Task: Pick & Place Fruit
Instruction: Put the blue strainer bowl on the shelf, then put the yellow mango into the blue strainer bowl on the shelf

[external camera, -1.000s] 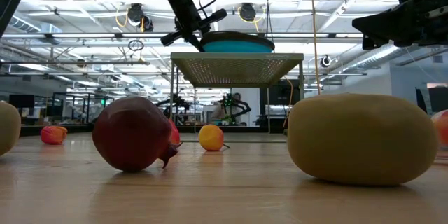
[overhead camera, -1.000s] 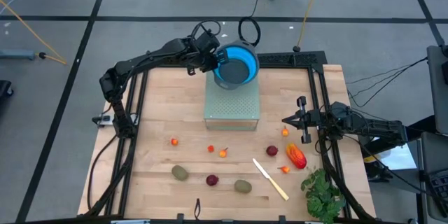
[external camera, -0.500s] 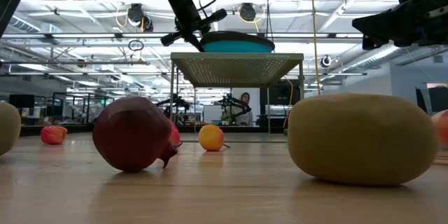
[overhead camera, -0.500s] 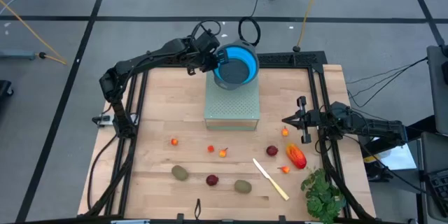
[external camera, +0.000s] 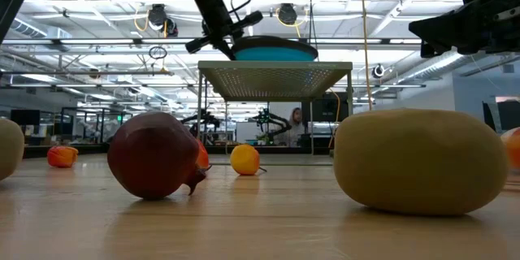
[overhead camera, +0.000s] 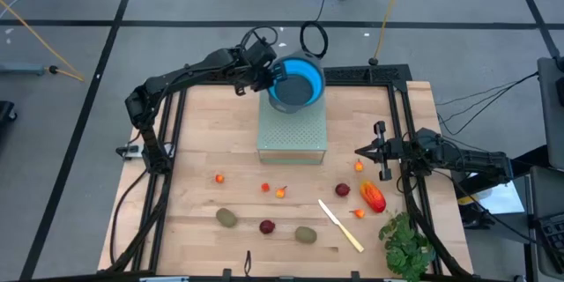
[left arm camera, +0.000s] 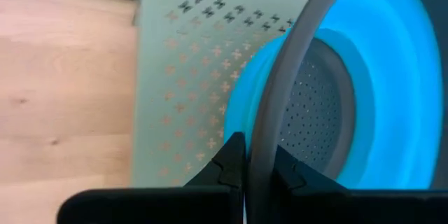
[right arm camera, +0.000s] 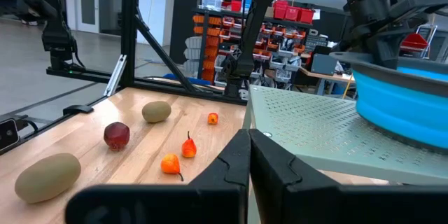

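- The bowl [overhead camera: 296, 80] sits on the back part of the perforated stand [overhead camera: 293, 132], which stands on the desk [overhead camera: 203, 123].
- In front of the stand lie the fruit [overhead camera: 374, 197] — scattered — and the knife [overhead camera: 339, 225].
- The leafy bunch [overhead camera: 407, 245] lies front-right of the stand, just beyond the knife.

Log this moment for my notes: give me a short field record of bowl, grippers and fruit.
bowl: blue bowl on the perforated stand
left gripper: shut on the bowl's rim
right gripper: shut, empty, above the table's right side
fruit: all on the table, none in the bowl; red-orange oval, two kiwis, two dark red balls
other: knife, leafy bunch
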### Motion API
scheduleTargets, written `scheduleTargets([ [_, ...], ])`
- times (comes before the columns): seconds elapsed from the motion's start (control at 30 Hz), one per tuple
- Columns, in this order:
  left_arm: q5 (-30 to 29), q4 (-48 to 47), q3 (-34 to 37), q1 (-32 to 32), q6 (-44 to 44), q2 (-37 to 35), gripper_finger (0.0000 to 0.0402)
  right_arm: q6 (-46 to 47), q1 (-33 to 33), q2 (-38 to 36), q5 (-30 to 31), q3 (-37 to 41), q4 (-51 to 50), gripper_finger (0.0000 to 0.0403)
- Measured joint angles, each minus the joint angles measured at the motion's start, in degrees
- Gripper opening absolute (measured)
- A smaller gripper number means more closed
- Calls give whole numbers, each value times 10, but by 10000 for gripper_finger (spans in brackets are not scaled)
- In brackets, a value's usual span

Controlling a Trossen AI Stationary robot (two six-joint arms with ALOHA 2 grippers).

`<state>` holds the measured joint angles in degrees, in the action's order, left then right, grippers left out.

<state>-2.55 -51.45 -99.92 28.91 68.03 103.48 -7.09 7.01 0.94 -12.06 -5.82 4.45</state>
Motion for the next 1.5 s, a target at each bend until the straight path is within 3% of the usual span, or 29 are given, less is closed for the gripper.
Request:
scheduleTargets([
  [0.63, -4, -14, 0, 0, -31, 0, 27, 0, 0, 0, 0, 0, 0, 0],
  [1.13, -19, -14, 0, 0, -41, 0, 173, 0, 0, 0, 0, 0, 0, 0],
  [1.5, 0, -16, 0, 14, -60, -3, 211, 0, 0, 0, 0, 0, 0, 0],
])
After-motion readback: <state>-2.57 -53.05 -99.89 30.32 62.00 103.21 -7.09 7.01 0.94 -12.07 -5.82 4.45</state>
